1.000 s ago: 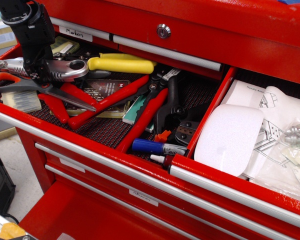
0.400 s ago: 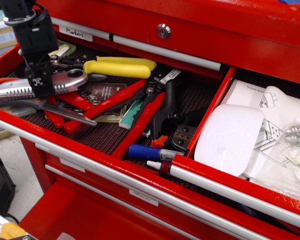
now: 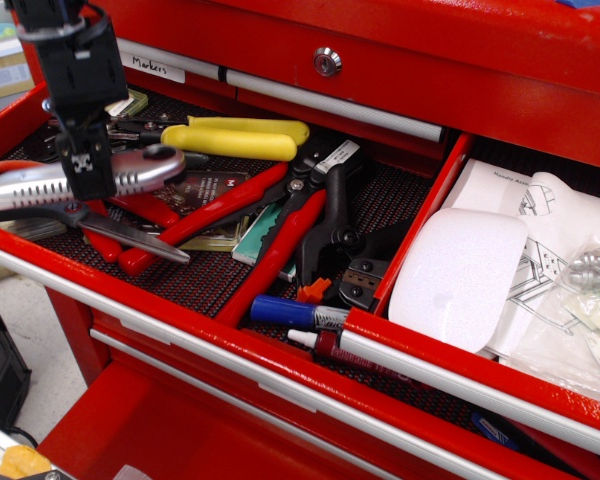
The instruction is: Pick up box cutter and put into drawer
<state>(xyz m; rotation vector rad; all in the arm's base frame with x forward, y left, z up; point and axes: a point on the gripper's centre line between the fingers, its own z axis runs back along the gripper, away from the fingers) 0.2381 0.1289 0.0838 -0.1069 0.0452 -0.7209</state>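
Note:
The box cutter (image 3: 140, 170) is a long silver-grey ribbed knife with a round hole at its right end. It lies crosswise low over the tools at the left of the open red drawer (image 3: 180, 303). My black gripper (image 3: 87, 178) comes down from the top left and is shut on the cutter's middle. The cutter's left end runs off the frame's left edge. It hangs just above the tools beneath.
Under the cutter lie orange-handled scissors (image 3: 5, 168). Yellow-handled pliers (image 3: 230, 140) lie behind, and red-handled pliers (image 3: 270, 250), black crimpers (image 3: 330, 225) and a blue marker (image 3: 280, 310) to the right. The right drawer holds a white foam pad (image 3: 460, 275) and papers. A lock (image 3: 327, 62) sits above.
The gripper and box cutter have moved up and toward the drawer's front. The left drawer and its tools have shifted slightly outward; the right drawer has not moved.

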